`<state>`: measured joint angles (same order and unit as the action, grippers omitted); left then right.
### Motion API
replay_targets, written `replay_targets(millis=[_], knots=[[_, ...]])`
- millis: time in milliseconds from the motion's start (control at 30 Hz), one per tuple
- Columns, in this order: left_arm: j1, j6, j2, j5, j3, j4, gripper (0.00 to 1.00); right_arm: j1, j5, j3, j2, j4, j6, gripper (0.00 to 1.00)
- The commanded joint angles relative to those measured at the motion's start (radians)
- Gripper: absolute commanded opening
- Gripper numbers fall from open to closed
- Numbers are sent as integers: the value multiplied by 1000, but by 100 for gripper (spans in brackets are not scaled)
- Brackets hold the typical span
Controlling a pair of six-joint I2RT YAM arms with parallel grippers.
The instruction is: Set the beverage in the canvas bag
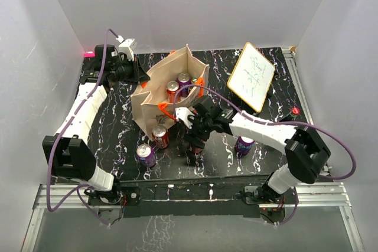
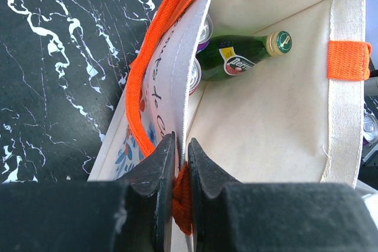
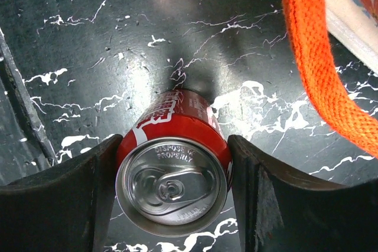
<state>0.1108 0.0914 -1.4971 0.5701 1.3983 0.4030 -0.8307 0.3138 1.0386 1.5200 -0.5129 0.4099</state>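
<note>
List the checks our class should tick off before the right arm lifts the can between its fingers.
1. The red can upright between the jaws of the right gripper: ok.
2. Grip firm enough to lift: cannot tell.
3. The left gripper clamped on the canvas bag rim, mouth open: ok.
4. Free room inside beside the green bottle: ok.
5. The orange handle clear of the lift path: cannot tell.

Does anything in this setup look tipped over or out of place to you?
No: inside the canvas bag, the green bottle stands upright, like the cans next to it. It looks set down rather than dropped in. No spill or damage is visible.
</note>
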Motion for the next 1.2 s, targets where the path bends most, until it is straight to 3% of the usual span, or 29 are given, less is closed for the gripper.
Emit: replay_targets(millis=[0, 67, 133, 367, 700, 900, 1000, 1167], knots=[[-1, 15, 66, 50, 7, -30, 0, -2, 32, 129, -12, -21, -20, 37], [-1, 2, 63, 53, 1, -32, 0, -3, 62, 224, -5, -90, -48, 18], [0, -11, 61, 57, -1, -30, 0, -4, 82, 329, 4, -165, -82, 8], [-1, -68, 60, 53, 8, -19, 0, -3, 124, 575, -48, -210, -69, 8], [-1, -86, 69, 48, 14, -13, 0, -4, -72, 972, 97, -125, -198, 8], [-1, -83, 73, 42, 22, -25, 0, -2, -162, 1026, 170, -64, -231, 8], [-2, -81, 73, 40, 33, -24, 9, 11, -199, 1018, 201, -57, -250, 8], [-1, -110, 74, 1, 81, -20, 49, 56, -159, 936, 219, -15, -261, 8]])
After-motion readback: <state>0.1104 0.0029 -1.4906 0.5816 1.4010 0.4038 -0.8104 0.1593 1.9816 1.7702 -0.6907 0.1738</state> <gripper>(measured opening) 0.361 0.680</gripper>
